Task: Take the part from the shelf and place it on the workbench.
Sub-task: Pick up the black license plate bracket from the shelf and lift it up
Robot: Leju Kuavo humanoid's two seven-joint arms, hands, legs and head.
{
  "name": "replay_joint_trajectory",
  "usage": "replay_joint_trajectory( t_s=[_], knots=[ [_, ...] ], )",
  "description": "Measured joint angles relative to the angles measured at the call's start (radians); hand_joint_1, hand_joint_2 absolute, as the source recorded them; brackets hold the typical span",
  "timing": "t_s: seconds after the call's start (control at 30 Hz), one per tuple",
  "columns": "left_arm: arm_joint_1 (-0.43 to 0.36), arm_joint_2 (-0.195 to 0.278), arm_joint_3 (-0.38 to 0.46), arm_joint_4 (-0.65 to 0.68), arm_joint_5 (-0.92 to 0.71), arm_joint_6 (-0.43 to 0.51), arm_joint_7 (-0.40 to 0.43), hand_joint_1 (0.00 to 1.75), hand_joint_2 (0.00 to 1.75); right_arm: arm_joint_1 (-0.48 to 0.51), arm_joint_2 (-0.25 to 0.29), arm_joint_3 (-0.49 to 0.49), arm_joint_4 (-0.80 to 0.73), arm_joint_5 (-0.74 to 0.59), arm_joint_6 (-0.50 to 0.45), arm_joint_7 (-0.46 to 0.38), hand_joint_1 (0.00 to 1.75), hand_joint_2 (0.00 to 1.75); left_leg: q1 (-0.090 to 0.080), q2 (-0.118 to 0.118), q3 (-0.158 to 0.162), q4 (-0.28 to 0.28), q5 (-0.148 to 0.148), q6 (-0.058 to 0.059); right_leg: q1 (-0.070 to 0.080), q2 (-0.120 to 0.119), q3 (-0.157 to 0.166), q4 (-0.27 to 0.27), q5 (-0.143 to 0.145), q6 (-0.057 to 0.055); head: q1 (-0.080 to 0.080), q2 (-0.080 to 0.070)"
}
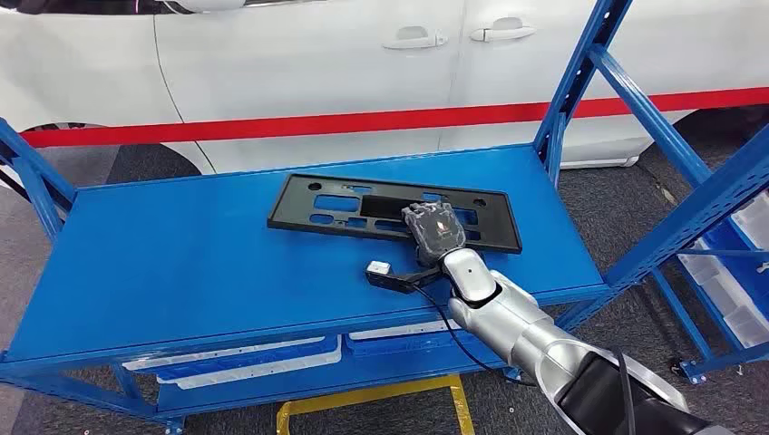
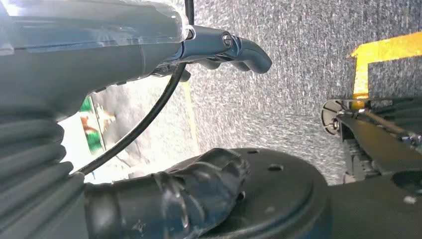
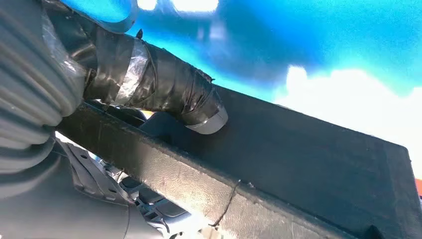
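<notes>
- The part [image 1: 390, 210] is a long, flat, black plastic panel with rectangular cut-outs, held just above the blue shelf [image 1: 181, 263], just right of the head view's centre, its long side running left to right.
- It looks light and fairly stiff, though a panel this long and thin would probably flex and droop at the far end if lifted from one end only.
- The surface seems matte and lightly textured, so it should not be very slippery; the thin edges and the bars between cut-outs are the likely weak spots.
- A sensible hold, judged from the shape, is along the near long edge close to the middle, or through a cut-out, so the weight balances.
- The right robot hand [image 1: 434, 230] lies over the near edge of the part, right of its middle, palm down, with the silver forearm reaching up from the lower right of the head view.
- In the right wrist view a taped thumb [image 3: 164, 89] presses on the part's dark underside [image 3: 308, 164], with the fingers over the top; the robot hand appears to clamp that edge, though the grip is partly hidden.
- The left robot hand [image 2: 164, 199] hangs over the grey floor [image 2: 278, 74] in the left wrist view, fingers curled in loosely and holding nothing.
</notes>
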Motion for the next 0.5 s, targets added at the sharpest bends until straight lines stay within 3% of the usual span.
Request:
replay_joint_trajectory(
  t_s=[0.07, 0.2, 0.3, 0.37, 0.47, 0.5],
  knots=[
    [0.001, 0.0, 0.004, 0.0, 0.003, 0.001, -0.003, 0.0, 1.75, 0.007, -0.011, 0.001, -0.053, -0.017, 0.001, -0.017, 1.75, 1.75, -0.001, 0.0, -0.001, 0.002, -0.001, 0.001, -0.001, 0.0, 0.0, -0.001, 0.0, 0.001, 0.0, 0.0],
    [0.009, 0.0, 0.021, 0.0, 0.007, 0.039, -0.045, 0.0, 1.75, 0.036, -0.072, 0.004, -0.322, -0.066, 0.013, -0.059, 1.75, 1.75, -0.003, -0.001, -0.008, 0.013, -0.004, 0.008, -0.005, -0.001, -0.003, 0.0, 0.002, 0.005, 0.0, 0.0],
    [0.013, -0.002, 0.03, 0.0, 0.007, 0.056, -0.061, 0.0, 1.75, 0.046, -0.118, 0.006, -0.51, -0.083, 0.025, -0.063, 1.75, 1.75, 0.0, 0.001, -0.004, 0.001, 0.009, 0.018, -0.004, 0.0, 0.0, -0.007, 0.008, 0.016, 0.0, 0.0],
    [0.012, -0.006, 0.032, 0.0, 0.007, 0.058, -0.063, 0.0, 1.75, 0.049, -0.147, 0.006, -0.597, -0.087, 0.028, -0.067, 1.75, 1.75, 0.007, 0.005, 0.001, -0.022, 0.027, 0.03, -0.004, 0.0, -0.011, 0.022, -0.022, 0.024, 0.0, 0.0],
    [0.013, -0.009, 0.033, 0.0, 0.005, 0.058, -0.065, 0.0, 1.75, 0.06, -0.185, 0.008, -0.689, -0.085, 0.028, -0.079, 1.75, 1.75, 0.01, 0.008, -0.008, -0.025, 0.036, 0.037, -0.009, -0.001, -0.082, 0.193, -0.118, 0.034, 0.0, 0.0],
    [0.013, -0.01, 0.033, 0.0, 0.004, 0.058, -0.066, 0.0, 1.75, 0.066, -0.196, 0.009, -0.71, -0.082, 0.027, -0.081, 1.75, 1.75, 0.011, 0.008, -0.012, -0.021, 0.036, 0.037, -0.012, -0.001, -0.099, 0.237, -0.129, 0.038, 0.0, 0.0]
  ],
)
